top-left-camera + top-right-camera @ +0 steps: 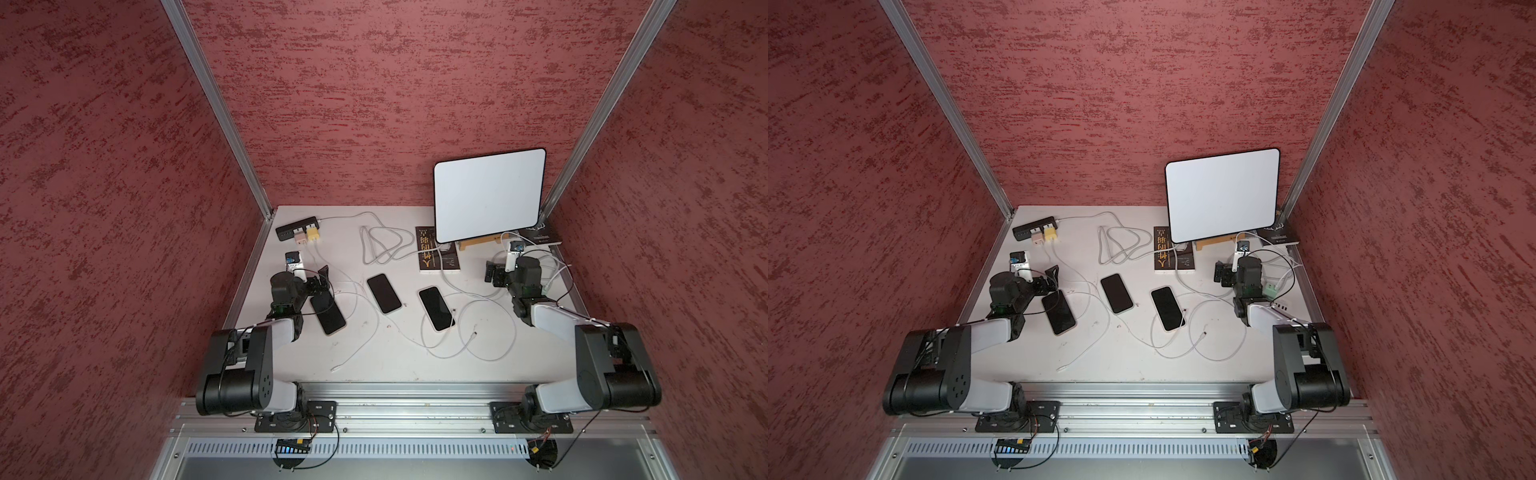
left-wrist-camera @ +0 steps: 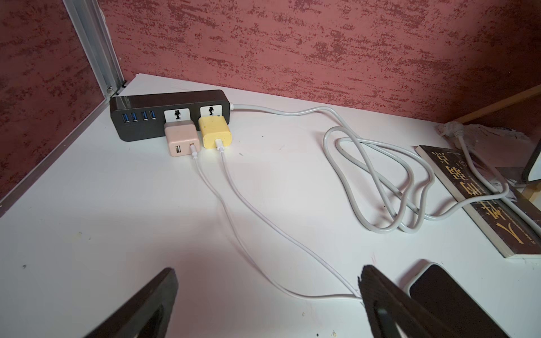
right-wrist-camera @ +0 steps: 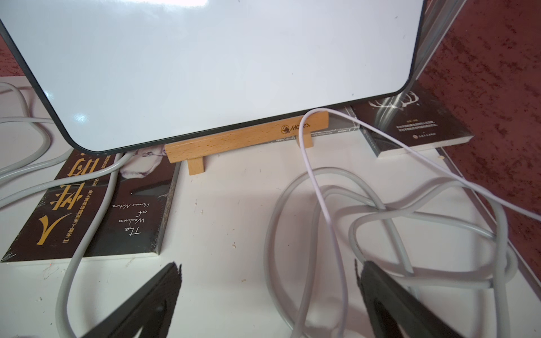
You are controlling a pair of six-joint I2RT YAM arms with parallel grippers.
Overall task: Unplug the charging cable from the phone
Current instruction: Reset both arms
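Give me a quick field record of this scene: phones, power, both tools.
phones: three dark-screened smartphones flat on the white table; left phone, middle phone, right phone
power: black power strip holding pink charger cube and yellow charger cube, one thin white cable from each
left tool: open, empty, near left phone's far end
right tool: open, empty, over grey cord loops
plugged phone: cannot tell

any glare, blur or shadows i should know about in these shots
Right wrist view: the whiteboard carries bright glare patches. Left wrist view: the left gripper looks soft-edged, and a broad dim shadow lies on the table near it. Both top views: even light, sharp.
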